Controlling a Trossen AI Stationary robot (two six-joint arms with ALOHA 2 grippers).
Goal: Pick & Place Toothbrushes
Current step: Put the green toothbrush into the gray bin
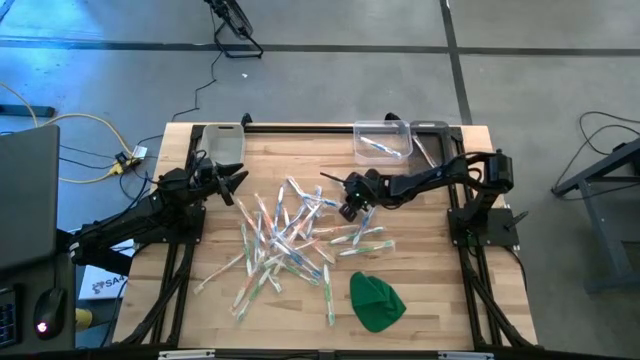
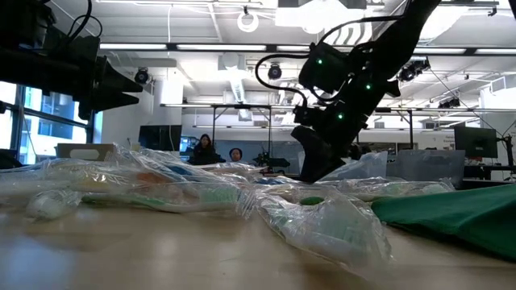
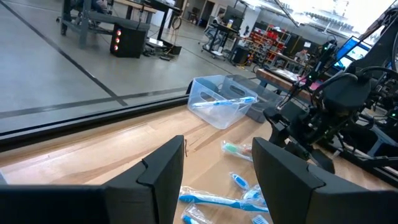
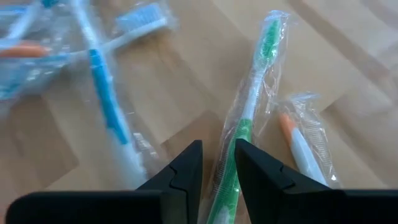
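The right gripper (image 4: 217,165) is gripping a green toothbrush (image 4: 252,106) between narrowly spaced fingers above the toothbrushes (image 1: 290,240); the left gripper (image 3: 217,180) is waiting half open.

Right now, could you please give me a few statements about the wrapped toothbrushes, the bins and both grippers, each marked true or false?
1. The right gripper straddles a green wrapped toothbrush. True.
2. The clear plastic bin at the table's far edge is empty. False: a blue toothbrush lies in it.
3. The left gripper holds a toothbrush. False: its fingers are open and empty.
4. A green cloth lump lies beside the pile. True.
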